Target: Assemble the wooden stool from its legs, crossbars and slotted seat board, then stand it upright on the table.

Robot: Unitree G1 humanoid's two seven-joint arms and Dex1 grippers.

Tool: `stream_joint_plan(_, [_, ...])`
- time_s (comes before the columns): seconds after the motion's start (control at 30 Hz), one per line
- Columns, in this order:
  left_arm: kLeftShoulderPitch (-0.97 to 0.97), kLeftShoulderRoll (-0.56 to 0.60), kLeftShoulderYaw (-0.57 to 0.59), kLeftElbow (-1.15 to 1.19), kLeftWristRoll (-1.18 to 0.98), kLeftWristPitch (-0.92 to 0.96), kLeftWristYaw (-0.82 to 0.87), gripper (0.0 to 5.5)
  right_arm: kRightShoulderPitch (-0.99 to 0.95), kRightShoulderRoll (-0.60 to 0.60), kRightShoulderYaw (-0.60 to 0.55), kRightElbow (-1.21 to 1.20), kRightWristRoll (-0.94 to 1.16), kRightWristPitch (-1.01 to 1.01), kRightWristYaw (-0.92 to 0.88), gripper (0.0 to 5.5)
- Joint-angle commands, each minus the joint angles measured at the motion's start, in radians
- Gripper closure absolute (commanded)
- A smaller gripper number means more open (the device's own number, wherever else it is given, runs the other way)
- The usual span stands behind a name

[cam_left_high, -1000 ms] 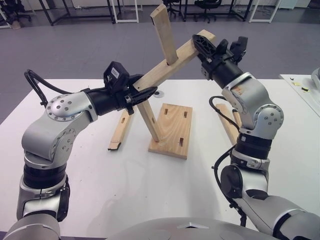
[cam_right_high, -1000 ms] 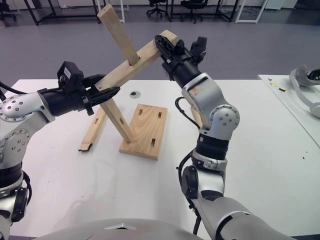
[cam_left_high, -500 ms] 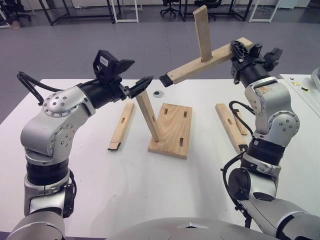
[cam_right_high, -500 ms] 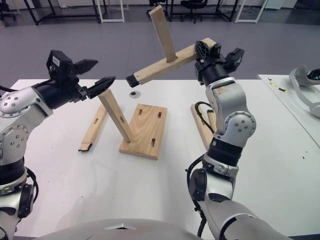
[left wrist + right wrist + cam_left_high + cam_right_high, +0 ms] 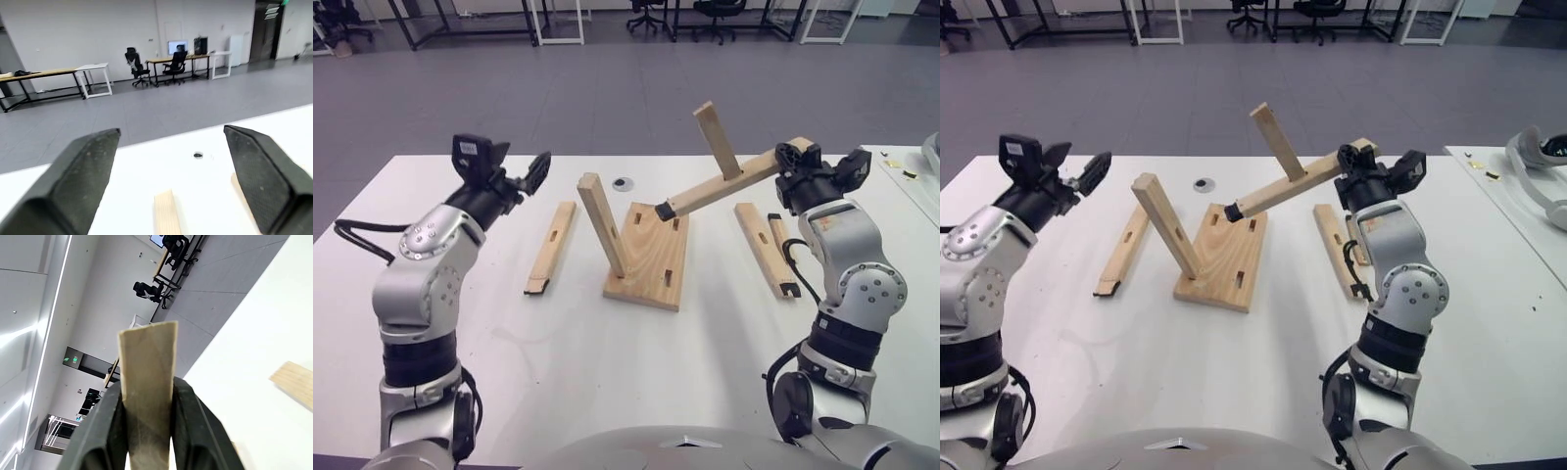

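The slotted seat board (image 5: 651, 264) lies flat mid-table with one leg (image 5: 604, 223) stuck in it, leaning left. My right gripper (image 5: 793, 178) is shut on the top end of a second leg (image 5: 720, 188), which carries a crossbar (image 5: 717, 140) pointing up. That leg slants down so its black-tipped end (image 5: 662, 211) hovers over the board's far edge. In the right wrist view both fingers (image 5: 105, 423) clamp the leg (image 5: 146, 377). My left gripper (image 5: 524, 171) hangs open and empty left of the board, fingers (image 5: 85, 181) spread wide.
A loose slotted leg (image 5: 551, 247) lies left of the board. Two more wooden pieces (image 5: 766, 250) lie to its right, below my right forearm. A small dark disc (image 5: 624, 183) sits behind the board. White table stretches in front.
My left gripper opened off the slanted leg's lower end and drew back left. My right arm swung the leg and crossbar down and right, bringing its free end over the seat board.
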Motion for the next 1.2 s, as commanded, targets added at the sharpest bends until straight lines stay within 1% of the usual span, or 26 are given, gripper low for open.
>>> stream_joint_plan(0.03, [0.113, -0.027, -0.116, 0.083, 0.107, -0.117, -0.020, 1.60, 0.077, -0.011, 0.033, -0.066, 0.024, 0.032, -0.032, 4.48])
stream_joint_plan(0.13, [0.168, -0.047, -0.175, 0.161, 0.163, -0.217, -0.046, 1.60, 0.131, -0.006, 0.054, -0.089, 0.033, 0.039, -0.044, 4.48])
stream_joint_plan(0.33, [0.202, -0.049, -0.257, 0.305, 0.262, -0.332, -0.085, 1.60, 0.240, -0.021, 0.113, -0.132, -0.047, 0.036, 0.005, 4.48])
stream_joint_plan(0.5, [0.204, -0.061, -0.316, 0.367, 0.334, -0.389, -0.097, 1.60, 0.264, -0.025, 0.125, -0.145, -0.094, 0.021, 0.037, 4.48])
stream_joint_plan(0.63, [0.212, -0.065, -0.341, 0.381, 0.358, -0.389, -0.110, 1.60, 0.282, -0.022, 0.121, -0.166, -0.102, 0.020, 0.022, 4.48])
stream_joint_plan(0.8, [0.198, -0.078, -0.345, 0.370, 0.370, -0.357, -0.115, 1.60, 0.322, -0.011, 0.143, -0.195, -0.118, 0.022, -0.003, 4.48])
stream_joint_plan(1.0, [0.187, -0.090, -0.351, 0.347, 0.370, -0.311, -0.120, 1.60, 0.301, -0.027, 0.155, -0.222, -0.174, 0.012, -0.013, 4.48])
stream_joint_plan(1.1, [0.190, -0.096, -0.364, 0.325, 0.363, -0.265, -0.133, 1.60, 0.297, 0.003, 0.165, -0.261, -0.211, -0.007, -0.059, 4.48])
stream_joint_plan(1.2, [0.192, -0.114, -0.367, 0.310, 0.340, -0.224, -0.145, 1.60, 0.324, 0.040, 0.207, -0.277, -0.264, -0.014, -0.055, 4.48])
